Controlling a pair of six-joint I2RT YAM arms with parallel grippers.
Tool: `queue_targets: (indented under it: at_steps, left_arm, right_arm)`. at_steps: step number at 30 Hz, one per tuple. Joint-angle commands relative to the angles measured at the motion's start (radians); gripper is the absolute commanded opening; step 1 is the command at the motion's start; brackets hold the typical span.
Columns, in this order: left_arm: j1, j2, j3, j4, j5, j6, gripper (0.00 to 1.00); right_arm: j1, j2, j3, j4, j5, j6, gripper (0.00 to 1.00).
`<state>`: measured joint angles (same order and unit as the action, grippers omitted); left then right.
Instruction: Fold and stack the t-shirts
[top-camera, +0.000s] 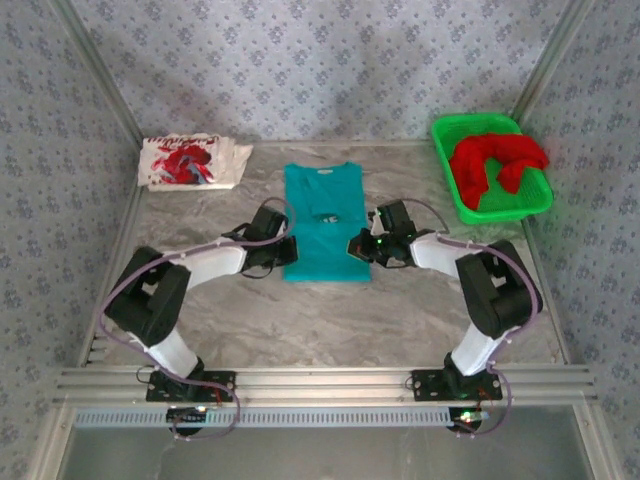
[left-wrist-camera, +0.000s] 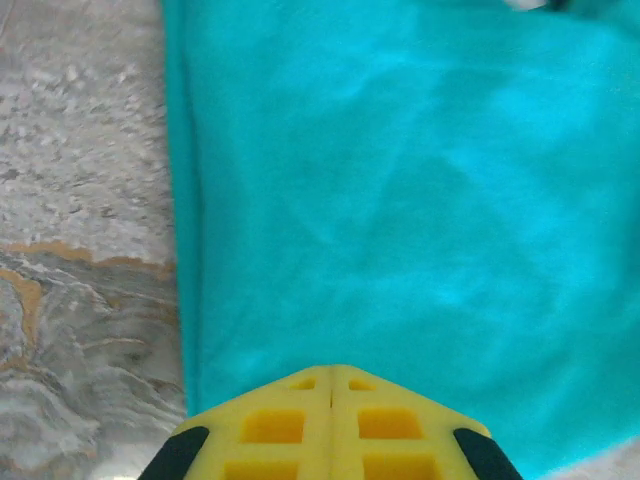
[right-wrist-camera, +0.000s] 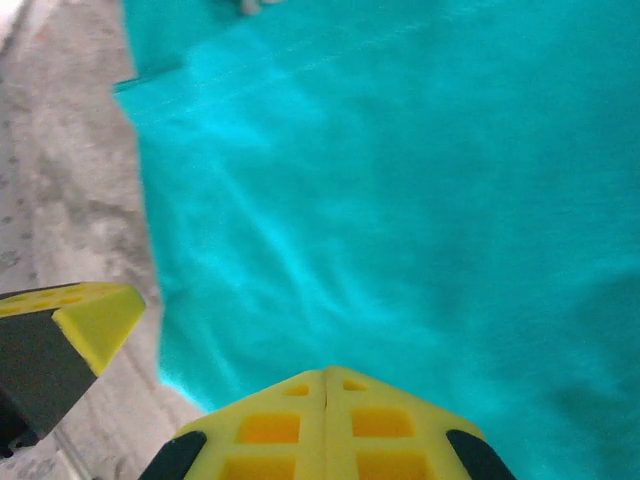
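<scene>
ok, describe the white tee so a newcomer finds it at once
Look at the far left corner of the table. The white tee lies folded there, left of the teal tee spread mid-table. It alone carries red print.

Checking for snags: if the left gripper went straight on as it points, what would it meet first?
Most likely the teal cloth t-shirt spread flat just ahead of the shut left gripper; height above it unclear.

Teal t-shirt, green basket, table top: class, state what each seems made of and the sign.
Teal t-shirt: soft matte cloth, probably knit; it lies limp with shallow creases. Green basket: likely moulded plastic, bright with a stiff rim. Table top: grey veined, marble-look; stone or laminate, cannot tell.
</scene>
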<state>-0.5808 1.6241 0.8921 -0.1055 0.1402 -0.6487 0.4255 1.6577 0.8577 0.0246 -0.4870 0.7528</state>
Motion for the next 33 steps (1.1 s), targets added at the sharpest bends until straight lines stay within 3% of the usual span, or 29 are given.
queue_targets:
  at_steps: [1,16,24,28,33]
  left_arm:
    - [-0.016,-0.041,0.010,-0.030,0.035,-0.013,0.01]
    - [-0.046,-0.006,-0.196,0.138,0.107,-0.063,0.00]
    - [-0.029,-0.224,-0.202,-0.037,-0.008,-0.093,0.19]
    - [0.006,-0.280,-0.232,-0.115,0.033,-0.123,0.23]
    - [0.033,-0.279,-0.300,-0.055,0.131,-0.165,0.23]
  right_arm:
    - [0.009,-0.033,-0.010,-0.039,-0.022,0.023,0.00]
    - [0.035,0.047,-0.111,0.000,-0.063,-0.011,0.00]
    - [0.038,-0.039,-0.069,-0.108,-0.012,-0.114,0.00]
    - [0.037,-0.020,-0.073,-0.092,-0.036,-0.116,0.00]
    - [0.035,0.039,-0.092,-0.044,-0.041,-0.116,0.00]
